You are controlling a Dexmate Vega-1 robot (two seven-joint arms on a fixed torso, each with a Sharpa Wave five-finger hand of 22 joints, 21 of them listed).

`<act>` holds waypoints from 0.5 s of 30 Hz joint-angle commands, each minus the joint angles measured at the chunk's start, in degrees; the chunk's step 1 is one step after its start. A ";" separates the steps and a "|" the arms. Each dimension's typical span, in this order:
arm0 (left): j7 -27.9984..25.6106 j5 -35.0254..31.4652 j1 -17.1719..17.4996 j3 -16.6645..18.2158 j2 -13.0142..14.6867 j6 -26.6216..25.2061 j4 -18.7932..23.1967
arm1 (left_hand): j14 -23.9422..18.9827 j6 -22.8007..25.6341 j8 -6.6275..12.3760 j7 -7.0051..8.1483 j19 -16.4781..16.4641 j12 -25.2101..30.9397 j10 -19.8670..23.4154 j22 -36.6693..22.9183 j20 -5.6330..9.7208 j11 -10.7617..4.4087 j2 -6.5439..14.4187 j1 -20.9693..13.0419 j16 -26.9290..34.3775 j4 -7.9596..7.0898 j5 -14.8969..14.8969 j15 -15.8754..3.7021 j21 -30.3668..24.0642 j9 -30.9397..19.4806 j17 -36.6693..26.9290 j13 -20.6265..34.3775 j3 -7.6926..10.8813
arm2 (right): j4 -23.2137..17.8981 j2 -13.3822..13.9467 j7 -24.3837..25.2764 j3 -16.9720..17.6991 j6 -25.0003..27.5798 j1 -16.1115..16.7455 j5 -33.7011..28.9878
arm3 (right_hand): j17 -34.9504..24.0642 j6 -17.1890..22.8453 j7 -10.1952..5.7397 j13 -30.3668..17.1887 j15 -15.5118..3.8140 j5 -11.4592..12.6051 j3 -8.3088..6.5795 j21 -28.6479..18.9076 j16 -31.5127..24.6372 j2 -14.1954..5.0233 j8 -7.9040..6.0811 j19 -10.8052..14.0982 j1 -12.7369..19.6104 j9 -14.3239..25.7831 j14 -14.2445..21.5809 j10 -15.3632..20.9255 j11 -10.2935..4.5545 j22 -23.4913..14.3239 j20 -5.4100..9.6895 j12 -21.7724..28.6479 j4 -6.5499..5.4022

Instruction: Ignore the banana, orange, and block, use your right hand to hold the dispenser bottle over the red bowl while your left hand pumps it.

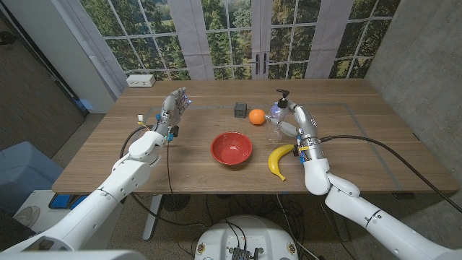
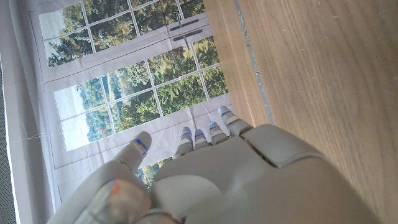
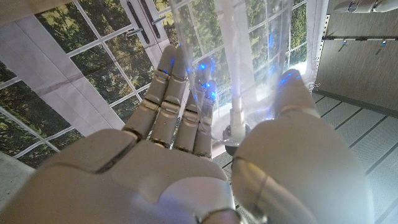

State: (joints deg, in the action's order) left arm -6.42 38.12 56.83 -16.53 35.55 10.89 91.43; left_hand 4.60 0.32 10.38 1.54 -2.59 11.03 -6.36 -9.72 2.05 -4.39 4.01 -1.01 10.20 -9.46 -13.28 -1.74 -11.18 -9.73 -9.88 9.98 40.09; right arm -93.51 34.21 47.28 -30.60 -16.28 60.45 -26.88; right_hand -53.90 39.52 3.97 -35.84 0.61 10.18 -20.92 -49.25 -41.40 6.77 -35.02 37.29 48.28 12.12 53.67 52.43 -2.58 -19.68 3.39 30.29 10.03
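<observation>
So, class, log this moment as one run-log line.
right hand: at bottle | left hand: open, raised | bowl: empty

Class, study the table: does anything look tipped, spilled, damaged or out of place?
Nothing stands out. The dispenser bottle stands upright with the right hand around it, the red bowl sits level with no visible spill, and the banana, orange and block lie apart on the table.

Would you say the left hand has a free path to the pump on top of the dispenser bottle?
Probably yes: the left hand is open with bare table toward the dispenser bottle; only the block and orange sit low between them.
</observation>
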 commanded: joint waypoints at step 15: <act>1.00 0.27 0.02 -0.13 -0.05 0.61 -0.25 | -0.18 0.08 0.00 0.23 -0.64 0.04 0.26 -0.19 1.92 0.03 5.40 -0.02 0.16 0.18 -0.21 -2.75 -0.04 -0.19 -0.15 0.24 0.26 | -3.96 0.93 -0.88 1.31 -1.67 2.84 -1.59 | -0.91 12.81 -9.65 -0.44 -13.70 0.29 -3.31 -1.56 1.06 -12.60 -0.39 -0.67 12.76 0.24 9.35 8.32 -7.55 0.28 7.69 -0.48 -0.88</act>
State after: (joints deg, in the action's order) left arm -5.76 38.22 56.51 -16.66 35.49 11.09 91.04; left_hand 4.60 0.32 10.38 1.54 -2.79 11.03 -6.36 -9.72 2.26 -4.39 4.01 -1.01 10.20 -9.46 -13.29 -1.74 -11.18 -9.73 -9.89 9.98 40.09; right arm -96.12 34.87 47.29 -29.66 -17.17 62.40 -27.95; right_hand -54.59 39.52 3.97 -36.33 0.81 10.18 -20.92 -50.37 -40.51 6.77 -35.00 37.20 48.28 12.12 53.88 52.43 -2.57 -19.39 3.48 30.05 10.03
